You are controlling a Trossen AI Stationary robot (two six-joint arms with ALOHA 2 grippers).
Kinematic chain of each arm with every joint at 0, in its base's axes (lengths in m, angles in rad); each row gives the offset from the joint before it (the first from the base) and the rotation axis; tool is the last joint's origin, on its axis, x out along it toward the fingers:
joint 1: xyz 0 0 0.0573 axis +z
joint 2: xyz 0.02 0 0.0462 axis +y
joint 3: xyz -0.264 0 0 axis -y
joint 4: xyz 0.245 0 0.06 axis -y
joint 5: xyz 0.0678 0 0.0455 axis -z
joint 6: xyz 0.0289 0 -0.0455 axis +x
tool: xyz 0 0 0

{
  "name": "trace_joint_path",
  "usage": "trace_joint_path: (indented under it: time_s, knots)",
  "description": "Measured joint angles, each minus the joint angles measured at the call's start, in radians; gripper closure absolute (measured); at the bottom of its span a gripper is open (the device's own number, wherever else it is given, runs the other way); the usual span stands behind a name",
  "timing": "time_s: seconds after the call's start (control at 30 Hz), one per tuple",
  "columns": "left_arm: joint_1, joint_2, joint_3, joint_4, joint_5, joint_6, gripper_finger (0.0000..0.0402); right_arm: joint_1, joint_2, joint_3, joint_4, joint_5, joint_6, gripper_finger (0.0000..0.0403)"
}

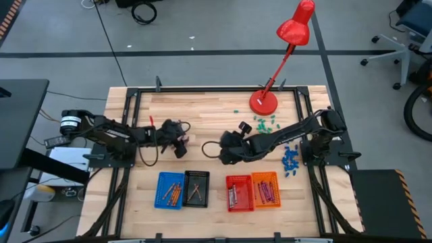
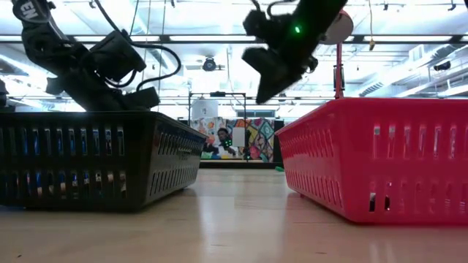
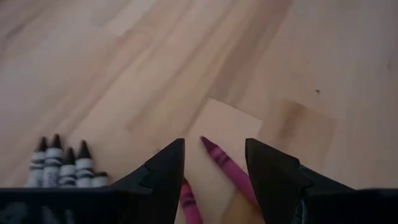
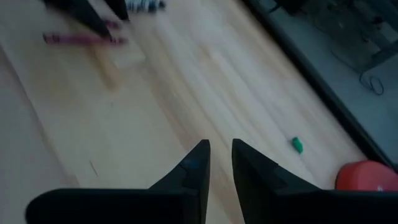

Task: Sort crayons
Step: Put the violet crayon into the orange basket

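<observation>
My left gripper [image 3: 214,168] stands open low over the table, left of the middle [image 1: 181,145]. A magenta crayon [image 3: 219,158] lies on the wood between its fingers, and a second magenta crayon [image 3: 188,202] lies under the near finger. Several grey-white crayons [image 3: 62,165] with dark tips lie side by side close by. My right gripper [image 4: 221,158] hovers near the table's middle [image 1: 226,147], tilted down. Its fingers stand a narrow gap apart with nothing between them. The right wrist view shows the same magenta crayon [image 4: 84,39] farther off.
Four baskets stand in a row near the front edge: blue [image 1: 162,177], black [image 1: 205,177], red [image 1: 229,179] and orange [image 1: 264,175], each with crayons in it. A red desk lamp [image 1: 263,101] stands at the far edge. Blue chunks [image 1: 290,158] and green bits [image 1: 264,123] lie at the right.
</observation>
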Motion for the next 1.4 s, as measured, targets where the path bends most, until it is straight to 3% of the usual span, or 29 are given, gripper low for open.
trace_joint_path:
  time_s: [0.27, 0.5, 0.87, 1.4]
  knots:
    - [-0.058, 0.000, 0.005, -0.028, 0.006, -0.120, 0.0221, -0.052, 0.000, -0.109, 0.049, -0.097, -0.039, 0.0331]
    - [-0.069, 0.012, 0.038, -0.142, -0.015, -0.173, 0.0221, -0.056, 0.000, -0.158, 0.199, -0.162, -0.147, 0.0331]
    - [-0.070, 0.042, 0.049, -0.212, -0.025, -0.171, 0.0227, -0.055, 0.000, -0.165, 0.246, -0.184, -0.202, 0.0331]
    - [-0.065, 0.042, 0.047, -0.252, -0.014, -0.133, 0.0380, -0.049, 0.000, -0.165, 0.252, -0.195, -0.220, 0.0331]
